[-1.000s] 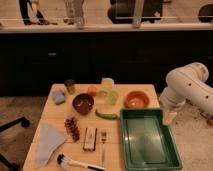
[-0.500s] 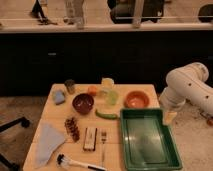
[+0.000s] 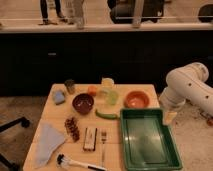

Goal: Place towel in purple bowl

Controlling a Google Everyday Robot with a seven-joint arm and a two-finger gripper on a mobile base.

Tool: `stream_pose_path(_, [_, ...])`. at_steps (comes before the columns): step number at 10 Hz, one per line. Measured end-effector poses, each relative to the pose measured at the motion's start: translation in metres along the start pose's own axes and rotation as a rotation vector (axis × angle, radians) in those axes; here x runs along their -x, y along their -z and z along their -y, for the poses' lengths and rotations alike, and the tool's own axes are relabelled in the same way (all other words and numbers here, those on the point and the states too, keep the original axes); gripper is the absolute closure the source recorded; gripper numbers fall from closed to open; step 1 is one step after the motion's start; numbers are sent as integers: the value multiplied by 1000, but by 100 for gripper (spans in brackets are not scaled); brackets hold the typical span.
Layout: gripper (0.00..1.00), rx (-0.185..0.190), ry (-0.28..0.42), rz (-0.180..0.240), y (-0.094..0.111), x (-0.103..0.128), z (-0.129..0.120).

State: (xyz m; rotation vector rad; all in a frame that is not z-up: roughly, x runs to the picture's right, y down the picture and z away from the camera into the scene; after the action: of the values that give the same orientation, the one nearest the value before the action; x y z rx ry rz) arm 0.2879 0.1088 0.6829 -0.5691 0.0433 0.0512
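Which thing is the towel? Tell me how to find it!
Look at the wooden table and go to its front left corner, far from the green tray and the robot's hand hanging by the tray's back right corner. The towel lies flat there. It is the only soft, pale blue-grey cloth, much bigger and thinner than the small blue block at the back.

Behind the green tray [image 3: 148, 141] one orange bowl [image 3: 136, 99] is counted; left of it, one purple bowl [image 3: 83, 103], one towel [image 3: 48, 143], one sponge [image 3: 59, 96], one fork [image 3: 103, 138]; at its far right corner, one gripper [image 3: 170, 117].
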Motion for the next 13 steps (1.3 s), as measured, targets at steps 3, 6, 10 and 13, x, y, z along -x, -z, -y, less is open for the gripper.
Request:
stream_pose_path(3, [20, -12, 60, -11, 4, 8, -7])
stream_pose_path(6, [20, -25, 237, -22, 17, 54, -26])
stream_pose_path(10, [20, -17, 458, -52, 24, 107, -59])
stream_pose_path(13, [20, -5, 567, -70, 19, 139, -78])
